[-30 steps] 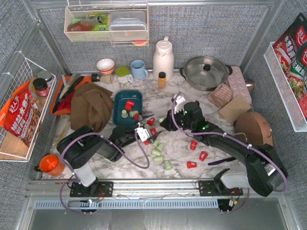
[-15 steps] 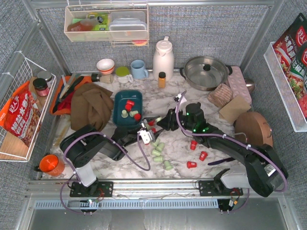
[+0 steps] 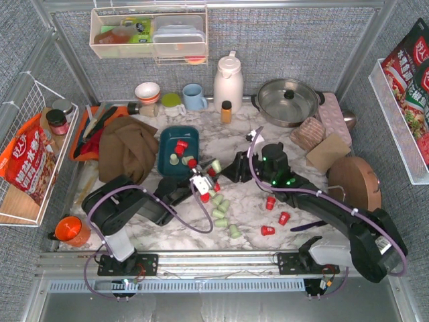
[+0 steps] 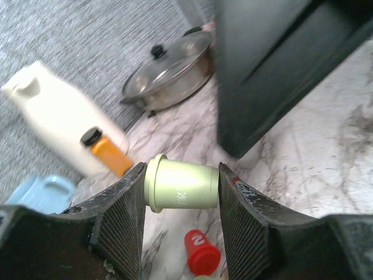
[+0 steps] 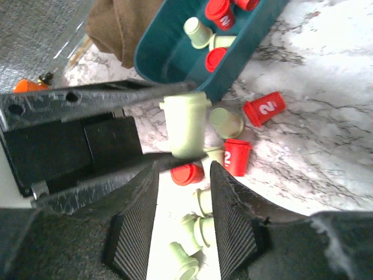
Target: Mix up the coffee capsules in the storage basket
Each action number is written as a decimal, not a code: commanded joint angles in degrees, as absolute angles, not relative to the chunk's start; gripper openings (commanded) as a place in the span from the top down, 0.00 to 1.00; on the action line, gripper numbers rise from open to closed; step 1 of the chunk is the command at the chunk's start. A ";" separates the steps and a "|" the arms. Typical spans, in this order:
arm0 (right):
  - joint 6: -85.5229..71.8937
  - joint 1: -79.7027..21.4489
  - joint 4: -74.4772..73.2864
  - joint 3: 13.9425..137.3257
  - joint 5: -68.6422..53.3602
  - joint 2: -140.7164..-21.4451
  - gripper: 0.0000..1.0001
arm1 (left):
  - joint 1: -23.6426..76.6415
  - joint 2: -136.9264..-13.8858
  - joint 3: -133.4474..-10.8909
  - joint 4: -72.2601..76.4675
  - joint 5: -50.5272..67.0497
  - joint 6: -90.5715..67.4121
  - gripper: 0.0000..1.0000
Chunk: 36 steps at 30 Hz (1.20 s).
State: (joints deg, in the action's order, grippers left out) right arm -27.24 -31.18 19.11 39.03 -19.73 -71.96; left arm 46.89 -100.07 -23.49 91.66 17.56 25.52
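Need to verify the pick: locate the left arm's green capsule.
Left wrist view, centre: the green capsule lies sideways in the left gripper, right of the blue mug.

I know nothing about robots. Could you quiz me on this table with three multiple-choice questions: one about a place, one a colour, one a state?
1. Where is the storage basket? A) beside the brown cloth B) in the wire rack C) on the orange tray
2. What colour is the capsule in the left end effector? A) red B) pale green C) blue
3. The steel pot is: A) lidded B) uncovered C) tipped over
Answers: 1 A, the cloth lies right beside it; 2 B, the pads clamp a pale green one; 3 A, its lid is on.
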 commanded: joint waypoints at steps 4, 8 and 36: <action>-19.56 -32.14 6.69 41.54 -6.93 -70.02 0.54 | 41.60 -96.55 -22.96 86.54 2.99 11.24 0.68; -16.74 -34.94 4.75 42.75 -3.56 -74.14 0.55 | 37.45 -92.77 -26.99 70.86 -5.86 1.87 0.70; -12.48 -42.54 7.78 53.60 -0.88 -100.94 0.56 | 20.97 -102.32 -53.69 30.06 -7.36 -16.53 0.15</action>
